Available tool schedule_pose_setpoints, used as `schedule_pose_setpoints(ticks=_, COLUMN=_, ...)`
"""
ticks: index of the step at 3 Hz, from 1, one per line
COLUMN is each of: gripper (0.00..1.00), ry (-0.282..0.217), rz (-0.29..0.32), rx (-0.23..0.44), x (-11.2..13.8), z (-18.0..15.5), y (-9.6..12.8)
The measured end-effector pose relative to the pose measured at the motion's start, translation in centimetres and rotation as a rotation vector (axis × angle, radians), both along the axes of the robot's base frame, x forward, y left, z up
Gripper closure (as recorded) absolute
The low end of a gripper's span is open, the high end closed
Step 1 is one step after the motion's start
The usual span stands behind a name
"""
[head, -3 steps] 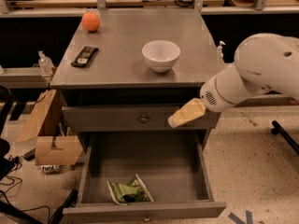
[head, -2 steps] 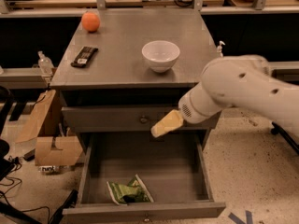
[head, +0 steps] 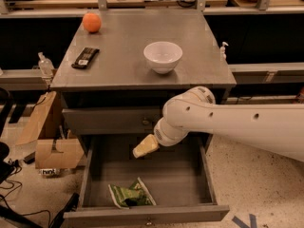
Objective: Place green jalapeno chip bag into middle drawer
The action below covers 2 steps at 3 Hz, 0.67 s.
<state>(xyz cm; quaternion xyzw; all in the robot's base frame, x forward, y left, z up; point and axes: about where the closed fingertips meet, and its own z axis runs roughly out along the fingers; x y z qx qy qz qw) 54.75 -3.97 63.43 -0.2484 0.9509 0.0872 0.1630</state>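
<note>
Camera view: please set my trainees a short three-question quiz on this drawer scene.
1. True or false: the green jalapeno chip bag lies inside the open drawer.
2. Where is the tool? A) hanging over the open drawer, apart from the bag; B) pressed onto the bag; C) out of sight.
3. Name the fruit on the table top.

Key: 1 true; 2 A; 3 the orange.
</note>
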Motion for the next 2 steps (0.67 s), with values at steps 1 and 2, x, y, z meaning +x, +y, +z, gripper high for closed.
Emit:
schedule_pose_setpoints(ticks=1, gripper=0.0, ry=0.084, rz=-0.029, rx=0.02, x=-1.15, z=-5.63, y=0.95)
schedule_pose_setpoints(ticks=2, gripper=0.0, ry=0.084, rz=-0.029, rx=0.02, x=-1.15, z=-5.63, y=0.95)
